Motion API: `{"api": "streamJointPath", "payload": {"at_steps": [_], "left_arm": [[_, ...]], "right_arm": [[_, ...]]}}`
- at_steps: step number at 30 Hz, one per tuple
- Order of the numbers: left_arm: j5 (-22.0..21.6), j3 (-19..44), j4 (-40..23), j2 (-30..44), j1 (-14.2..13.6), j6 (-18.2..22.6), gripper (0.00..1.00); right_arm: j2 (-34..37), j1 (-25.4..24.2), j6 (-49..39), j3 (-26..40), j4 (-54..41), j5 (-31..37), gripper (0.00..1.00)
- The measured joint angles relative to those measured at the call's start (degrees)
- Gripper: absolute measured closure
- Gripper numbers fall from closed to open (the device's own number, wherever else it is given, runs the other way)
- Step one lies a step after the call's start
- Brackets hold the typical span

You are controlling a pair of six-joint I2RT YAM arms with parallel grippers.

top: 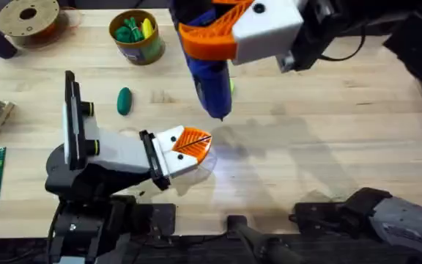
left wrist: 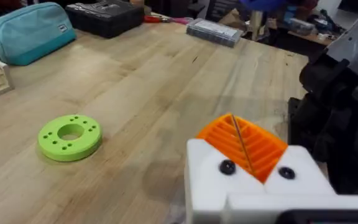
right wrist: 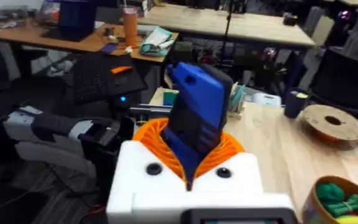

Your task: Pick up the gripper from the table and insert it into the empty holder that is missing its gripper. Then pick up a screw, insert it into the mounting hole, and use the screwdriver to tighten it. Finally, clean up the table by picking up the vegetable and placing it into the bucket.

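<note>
Right gripper [right wrist: 191,163] clamped on blue screwdriver [right wrist: 197,115], raised above table [top: 328,110]. Left gripper [left wrist: 247,146] pressed together, empty.

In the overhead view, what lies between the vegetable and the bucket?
Nothing: between the vegetable and the bucket the overhead view shows just bare table.

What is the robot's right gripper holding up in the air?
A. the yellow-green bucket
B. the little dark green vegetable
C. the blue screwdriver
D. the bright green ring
C. The right gripper has its orange pads clamped around the blue screwdriver, lifted above the table, while the vegetable lies on the wood and the bucket stands near the far edge.
</note>
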Motion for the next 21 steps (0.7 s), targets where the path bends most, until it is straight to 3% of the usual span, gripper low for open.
{"api": "streamJointPath", "payload": {"at_steps": [5,10,15,18,21], "left_arm": [[-0.02,0.0,0.0,0.0,0.0,0.0,0.997],[-0.02,0.0,0.0,0.0,0.0,0.0,0.997],[-0.02,0.0,0.0,0.0,0.0,0.0,0.997],[-0.02,0.0,-0.02,0.0,0.0,0.0,0.997],[-0.02,0.0,0.0,0.0,0.0,0.0,0.997]], "right_arm": [[-2.74,0.27,0.12,-0.15,-0.47,2.15,0.994],[-9.82,0.27,0.24,-2.12,-0.78,2.89,0.994],[-18.56,0.3,0.25,-11.54,0.64,4.84,0.994],[-21.95,0.32,0.96,-20.05,9.34,7.27,0.994],[-22.02,0.32,1.82,-20.46,13.91,9.64,0.994]]}}
